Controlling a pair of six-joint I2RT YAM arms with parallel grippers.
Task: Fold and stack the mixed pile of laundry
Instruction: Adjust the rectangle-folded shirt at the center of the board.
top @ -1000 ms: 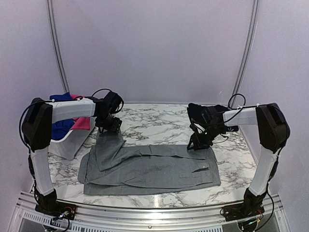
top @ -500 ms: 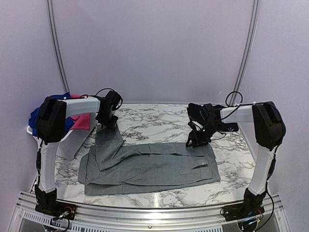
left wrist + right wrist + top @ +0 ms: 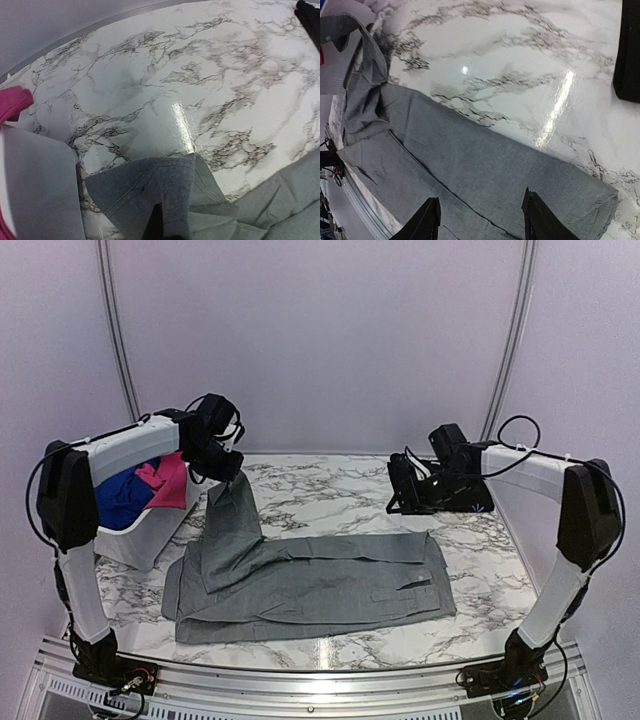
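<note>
You are viewing the grey garment (image 3: pixel 320 590) lying flat across the near half of the marble table (image 3: pixel 330 490), with its far-left end rising. The left gripper (image 3: pixel 222 468) is pinching that raised end, pressed shut on it, just beside the white basket (image 3: pixel 140 540) holding a blue piece (image 3: pixel 118 498) and a pink piece (image 3: pixel 170 485). The right gripper (image 3: pixel 480 220) is hovering near the garment's far-right corner, its 2 fingers (image 3: pixel 427 222) spread and gripping nothing, with the black garment (image 3: pixel 630 50) lying beyond.

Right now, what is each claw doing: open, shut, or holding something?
Left gripper: shut on the grey garment, pinching one raised corner.
Right gripper: open, holding nothing.
</note>
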